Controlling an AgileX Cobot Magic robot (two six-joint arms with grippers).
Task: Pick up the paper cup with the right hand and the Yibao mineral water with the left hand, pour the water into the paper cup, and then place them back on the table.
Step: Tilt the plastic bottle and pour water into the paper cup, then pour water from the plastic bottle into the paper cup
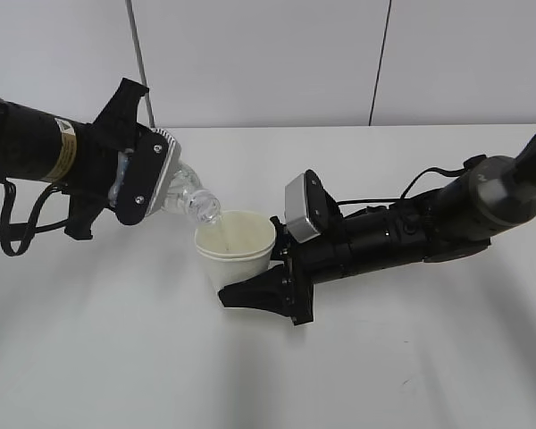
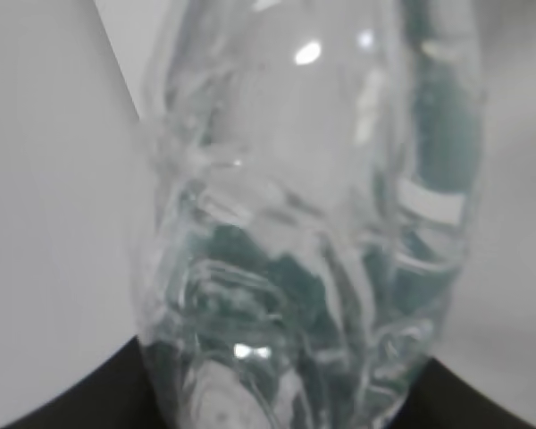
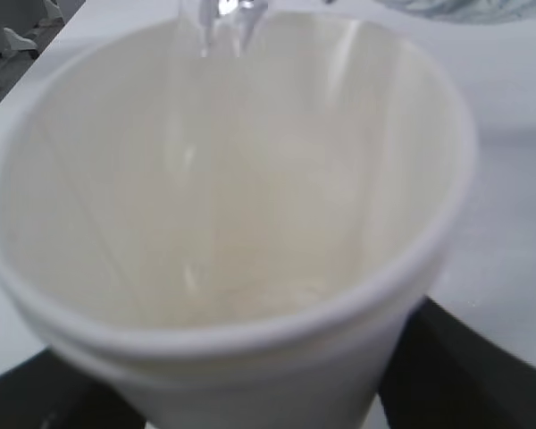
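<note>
My left gripper (image 1: pixel 147 183) is shut on the Yibao mineral water bottle (image 1: pixel 186 192) and holds it tilted, its open neck down over the rim of the paper cup (image 1: pixel 237 246). The bottle fills the left wrist view (image 2: pixel 313 223), clear and ribbed with its green label showing. My right gripper (image 1: pixel 266 279) is shut on the paper cup and holds it tilted a little above the table (image 1: pixel 384 357). In the right wrist view the cup (image 3: pixel 232 206) fills the frame, and the bottle's neck (image 3: pixel 223 13) shows at its far rim with water running in.
The white table spreads all round both arms. A thin cable (image 1: pixel 138 54) hangs at the back left and a dark seam (image 1: pixel 380 63) runs down the wall behind. The left arm's cable loop (image 1: pixel 18 228) hangs at the left edge.
</note>
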